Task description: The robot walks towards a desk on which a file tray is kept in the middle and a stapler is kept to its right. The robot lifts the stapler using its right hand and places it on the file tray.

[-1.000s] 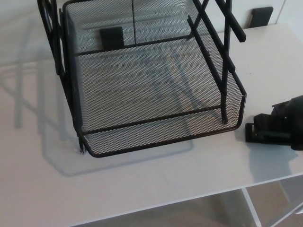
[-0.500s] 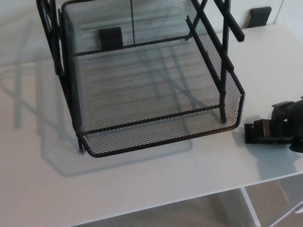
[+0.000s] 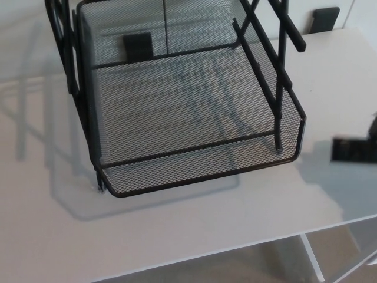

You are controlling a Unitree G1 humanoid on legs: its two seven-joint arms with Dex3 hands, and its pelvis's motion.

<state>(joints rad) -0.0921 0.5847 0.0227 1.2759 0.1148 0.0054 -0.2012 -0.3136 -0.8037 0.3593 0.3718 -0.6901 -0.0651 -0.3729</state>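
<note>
the stapler [image 3: 353, 150] shows as a blurred black block at the picture's right edge, to the right of the file tray [image 3: 177, 180] and apart from it, over the white desk [image 3: 206, 218]. only a dark sliver of the right hand [image 3: 374, 127] shows just above it, so i cannot tell its grip. the tray's black mesh floor lies bare.

File tray [image 3: 203, 177] on desk [image 3: 177, 230], blurred stapler [image 3: 353, 150] right

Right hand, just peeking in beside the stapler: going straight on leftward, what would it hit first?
Probably the file tray, at its mesh side wall, left of the right hand and the blurred stapler. Only a sliver of the hand shows and height is unclear, so it might clear the rim.
</note>
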